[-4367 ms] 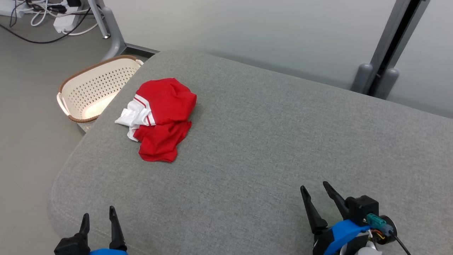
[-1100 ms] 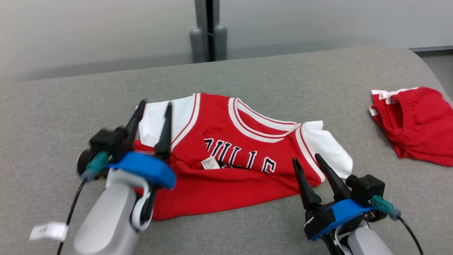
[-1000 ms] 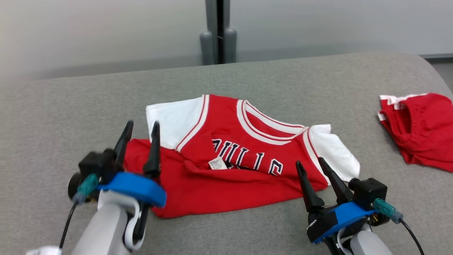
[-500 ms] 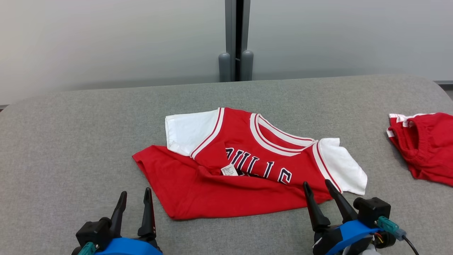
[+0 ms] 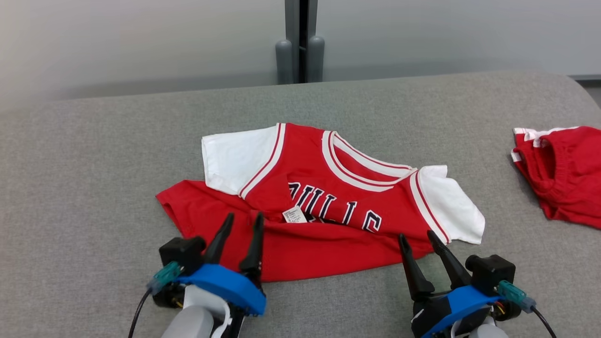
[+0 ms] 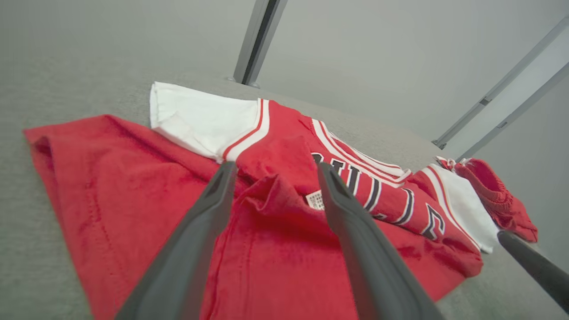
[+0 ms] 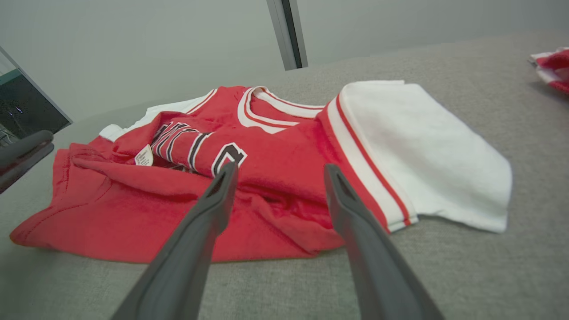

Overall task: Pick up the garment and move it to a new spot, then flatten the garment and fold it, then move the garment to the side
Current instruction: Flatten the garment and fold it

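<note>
Here the garment [image 5: 319, 211], a red jersey with white sleeves, is lying spread but not flat in the middle of the grey padded surface [image 5: 94, 188], somewhat nearer its near edge than its far edge. A second red garment [image 5: 563, 178] is lying well apart from it by the right edge. A raised fold is running across the jersey's chest lettering, and a small white label [image 5: 294, 215] is showing at that fold. The left gripper [image 5: 244, 216] is hovering over the near hem, left of the label, with its jaws standing wide apart and holding nothing; whether its fingertips are touching the cloth cannot be told. The right gripper [image 5: 416, 234] is standing just beside the near right corner of the hem, below the right sleeve [image 5: 450, 206], its jaws likewise spread and empty. The cloth is looking thin, light and limp. It will probably sag and drape from any single hold, cling a little to the rough upholstery when dragged, and take no harm from a firm pinch. The sensible holds appear to be the two near hem corners, one for each gripper, so that pulling them toward the near edge draws the fold out. The likely risk is catching only the upper layer, which would leave the crease beneath.
</note>
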`<state>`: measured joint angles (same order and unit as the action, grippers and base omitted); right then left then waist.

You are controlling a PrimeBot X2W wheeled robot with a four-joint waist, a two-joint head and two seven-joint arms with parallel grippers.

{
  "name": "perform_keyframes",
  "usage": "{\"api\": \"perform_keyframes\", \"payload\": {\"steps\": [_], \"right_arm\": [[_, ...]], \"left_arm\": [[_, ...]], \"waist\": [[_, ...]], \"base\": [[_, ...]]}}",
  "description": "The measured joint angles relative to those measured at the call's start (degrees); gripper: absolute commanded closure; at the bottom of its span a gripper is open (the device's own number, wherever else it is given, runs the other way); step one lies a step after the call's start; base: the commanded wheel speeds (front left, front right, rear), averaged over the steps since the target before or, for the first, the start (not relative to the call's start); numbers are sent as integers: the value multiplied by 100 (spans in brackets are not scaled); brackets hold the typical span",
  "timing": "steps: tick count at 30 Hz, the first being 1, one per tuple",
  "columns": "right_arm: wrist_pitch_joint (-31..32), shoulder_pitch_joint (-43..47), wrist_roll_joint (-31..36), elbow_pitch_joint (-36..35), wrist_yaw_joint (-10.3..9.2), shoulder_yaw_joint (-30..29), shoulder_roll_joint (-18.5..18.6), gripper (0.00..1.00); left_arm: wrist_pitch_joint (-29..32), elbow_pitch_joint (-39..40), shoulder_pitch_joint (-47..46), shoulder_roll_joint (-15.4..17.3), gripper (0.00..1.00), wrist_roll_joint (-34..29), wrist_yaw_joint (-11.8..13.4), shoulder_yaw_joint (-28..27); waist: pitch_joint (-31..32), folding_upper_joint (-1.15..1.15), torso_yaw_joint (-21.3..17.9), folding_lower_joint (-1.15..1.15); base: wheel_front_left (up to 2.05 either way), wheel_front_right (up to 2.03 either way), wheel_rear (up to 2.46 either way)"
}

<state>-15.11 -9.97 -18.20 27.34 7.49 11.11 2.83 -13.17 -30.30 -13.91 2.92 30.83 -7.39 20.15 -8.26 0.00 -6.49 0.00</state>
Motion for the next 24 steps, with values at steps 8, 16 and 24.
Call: {"api": "perform_keyframes", "payload": {"steps": [8, 16, 24], "right_arm": [[0, -131, 0, -18, 0, 102, -1, 0], [0, -150, 1, -20, 0, 84, -1, 0], [0, -110, 9, 8, 0, -134, -3, 0]], "left_arm": [[264, -627, -644, 54, 0, 649, 0, 541], [94, -983, -853, 151, 100, 853, 0, 878], [-166, -816, -831, 253, 100, 837, 0, 926]], "waist": [[-219, 0, -137, 0], [-258, 0, -155, 1], [135, 0, 208, 0]], "base": [[0, 0, 0], [0, 0, 0], [0, 0, 0]]}}
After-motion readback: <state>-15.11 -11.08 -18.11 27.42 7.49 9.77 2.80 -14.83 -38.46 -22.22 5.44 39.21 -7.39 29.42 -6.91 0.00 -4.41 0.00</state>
